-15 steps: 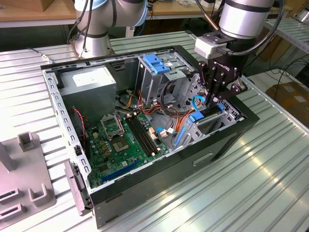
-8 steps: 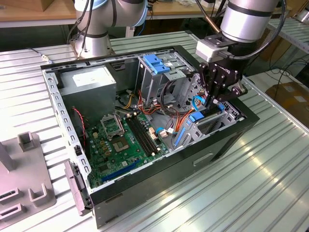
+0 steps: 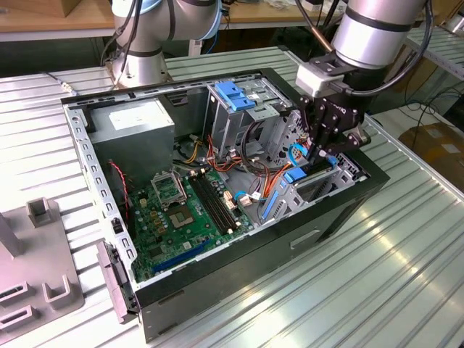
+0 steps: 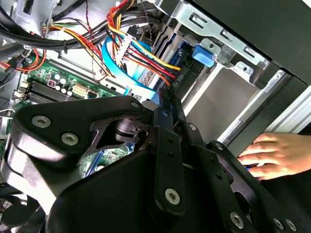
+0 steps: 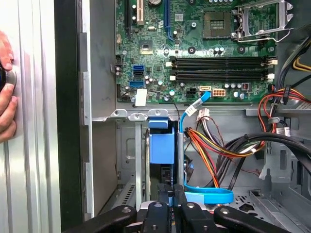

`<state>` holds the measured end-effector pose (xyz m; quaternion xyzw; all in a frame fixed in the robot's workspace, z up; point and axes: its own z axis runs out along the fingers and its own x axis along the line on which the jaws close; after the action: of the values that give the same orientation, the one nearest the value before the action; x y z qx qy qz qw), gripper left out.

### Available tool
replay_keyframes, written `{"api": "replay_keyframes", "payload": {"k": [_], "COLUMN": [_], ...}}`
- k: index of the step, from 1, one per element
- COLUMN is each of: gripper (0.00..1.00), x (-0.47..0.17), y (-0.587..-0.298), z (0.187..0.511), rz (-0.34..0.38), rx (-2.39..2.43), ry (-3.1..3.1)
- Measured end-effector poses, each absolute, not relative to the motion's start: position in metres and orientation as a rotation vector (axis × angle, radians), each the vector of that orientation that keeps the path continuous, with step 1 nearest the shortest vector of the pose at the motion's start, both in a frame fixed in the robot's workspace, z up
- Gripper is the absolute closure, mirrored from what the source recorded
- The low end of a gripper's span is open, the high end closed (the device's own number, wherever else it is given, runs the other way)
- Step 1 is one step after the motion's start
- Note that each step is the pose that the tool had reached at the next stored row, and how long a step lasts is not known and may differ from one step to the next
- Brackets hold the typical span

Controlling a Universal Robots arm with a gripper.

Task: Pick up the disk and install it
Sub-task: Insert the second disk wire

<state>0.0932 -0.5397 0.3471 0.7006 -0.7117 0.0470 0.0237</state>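
The disk (image 5: pixel 161 145) stands on edge in the drive bay at the front corner of the open computer case (image 3: pixel 239 268), its blue frame uppermost in the first wrist view and its metal body mostly hidden between the bay's grey walls. The claw (image 5: pixel 170 203) is closed down on the disk's near edge, its 2 black fingers (image 5: pixel 156 209) pressed close on either side of the blue frame. In the exterior view the claw (image 3: pixel 324 154) reaches down into that same corner, on the exterior view's right, and the disk itself is hard to make out behind the black linkage and the cables.

A flat blue data cable (image 5: pixel 209 195) loops just beside the disk, and a bundle of red, yellow and orange power wires (image 5: pixel 214 145) runs close by it. The second wrist view has the claw's black linkage (image 4: pixel 160 160) across its foreground, with the same wires (image 4: pixel 141 56) and a blue plastic clip (image 4: pixel 204 53) on the bay's metal rail beyond.

The green motherboard (image 3: pixel 181 217) lies on the case floor, with the grey power supply box (image 3: pixel 134 130) behind it. A person's hand (image 4: pixel 274 155) is at the edge of the table, apart from the case; in the first wrist view the hand (image 5: pixel 6 92) is cut off at the frame edge. The case lies on a ribbed metal surface (image 3: pixel 362 290).
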Motion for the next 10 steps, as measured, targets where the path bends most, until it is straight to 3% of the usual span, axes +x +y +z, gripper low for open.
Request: {"api": "replay_keyframes", "payload": {"k": [10], "gripper": [0.84], "x": [0.0936], "y": [-0.5397], "z": [0.3460], "rz": [0.143], "rx": [2.169], "ry": [-2.203]}}
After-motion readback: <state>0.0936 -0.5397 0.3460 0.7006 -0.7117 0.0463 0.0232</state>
